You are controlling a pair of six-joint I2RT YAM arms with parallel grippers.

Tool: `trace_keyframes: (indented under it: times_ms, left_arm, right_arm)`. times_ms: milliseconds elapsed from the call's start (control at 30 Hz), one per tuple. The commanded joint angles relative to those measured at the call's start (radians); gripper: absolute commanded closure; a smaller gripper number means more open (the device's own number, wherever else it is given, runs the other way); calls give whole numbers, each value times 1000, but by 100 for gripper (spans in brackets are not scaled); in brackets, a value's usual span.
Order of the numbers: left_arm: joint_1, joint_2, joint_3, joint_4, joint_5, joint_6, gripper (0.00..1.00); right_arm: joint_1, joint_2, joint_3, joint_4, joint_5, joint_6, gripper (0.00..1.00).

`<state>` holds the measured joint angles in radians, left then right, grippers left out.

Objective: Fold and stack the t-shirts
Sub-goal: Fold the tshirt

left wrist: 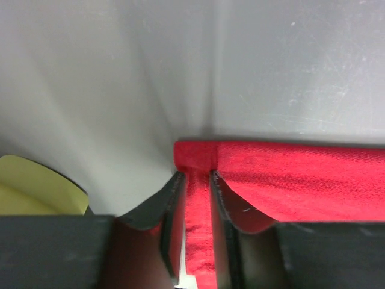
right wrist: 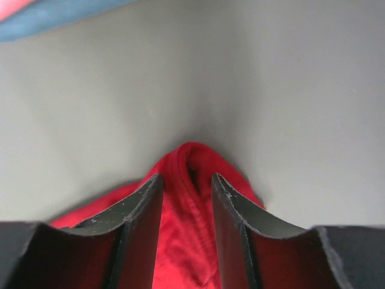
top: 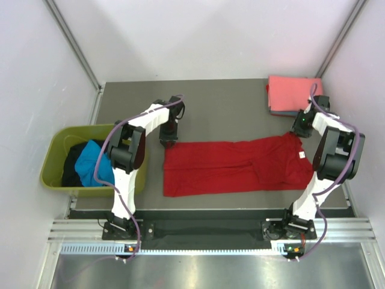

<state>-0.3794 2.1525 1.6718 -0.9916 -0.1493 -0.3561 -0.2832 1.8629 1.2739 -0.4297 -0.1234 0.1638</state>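
Grey counter [top: 228, 108], mid-fold: your left claw [left wrist: 195, 180] and right claw [right wrist: 187, 180] are closing on the red shirt [top: 234, 165]; lift both ends evenly next.

The red t-shirt [top: 234, 165] lay flat across the middle of the table as a long band folded lengthwise, its collar end with a small white label toward the right. Its far left corner was between the closing fingers of the left claw [left wrist: 195, 180], and a bunched fold at the collar end was between the closing fingers of the right claw [right wrist: 187, 180]. A salmon-pink t-shirt [top: 295, 90] sat folded at the far right corner, on a blue t-shirt [right wrist: 60, 21] showing only an edge. A turquoise t-shirt [top: 93, 159] and a black t-shirt [top: 72, 165] lay crumpled together in the tub [top: 51, 165] at the left.
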Motion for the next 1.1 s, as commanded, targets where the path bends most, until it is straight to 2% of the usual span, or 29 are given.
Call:
trace_keyframes:
  times_ms: [0,33,100,167,300,400,800,1067]
  left_arm:
    - [10,61,8,8,-26,16,74]
    - [10,61,15,8,-26,16,76]
    - [10,67,29,-1,-32,16,86]
    - [10,73,40,-7,-38,17,100]
    - [10,84,65,-5,-47,8,100]
    - [11,104,98,-15,-85,-17,100]
    - [46,204,295,-71,-171,-61,100]
    - [56,236,355,-65,-130,-72,100]
  right_arm:
    - [-24,35,48,52,-33,-26,62]
    - [-27,41,50,60,-32,-26,62]
    - [-31,58,56,72,-32,-27,64]
    - [-34,65,59,80,-32,-23,67]
    - [-36,76,45,126,-27,-10,92]
    - [-39,82,21,169,-25,19,100]
    - [-60,82,-24,279,59,146,100]
    - [-67,99,-11,324,36,227,100]
